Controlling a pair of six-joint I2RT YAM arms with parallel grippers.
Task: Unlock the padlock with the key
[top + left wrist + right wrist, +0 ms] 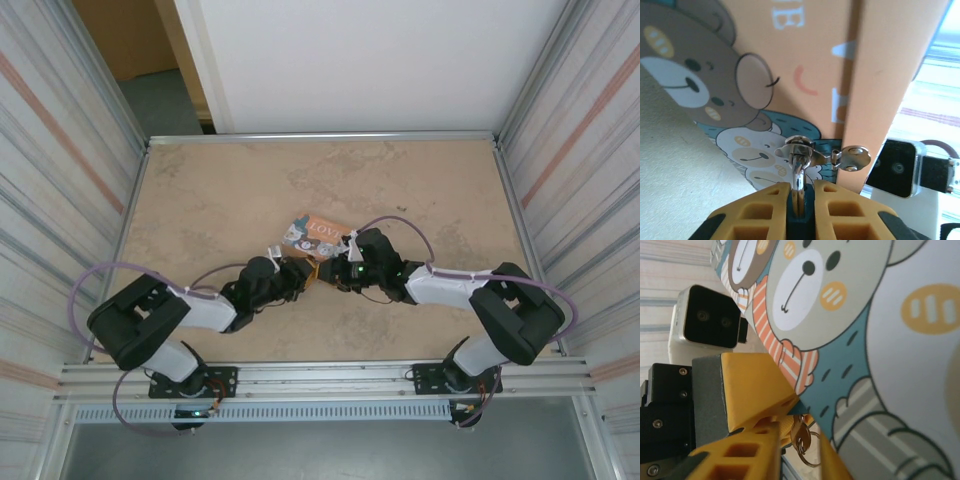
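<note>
At table [220,200] centre: both arms meet at bear-print tin [318,232]. Left gripper [799,189] clamped on padlock [798,171], blue body between fingers, silver shackle up at tin's metal clasp. Right gripper [806,424] close against tin side. Key [801,436] plus ring sit in finger gap, can't tell if gripped or loose.

The tin [322,228] lies mid-table [220,190], the left gripper [299,272] and right gripper [336,268] meeting at its near edge. The padlock [798,167] sits between the left gripper's fingers [757,215], against the tin.
</note>
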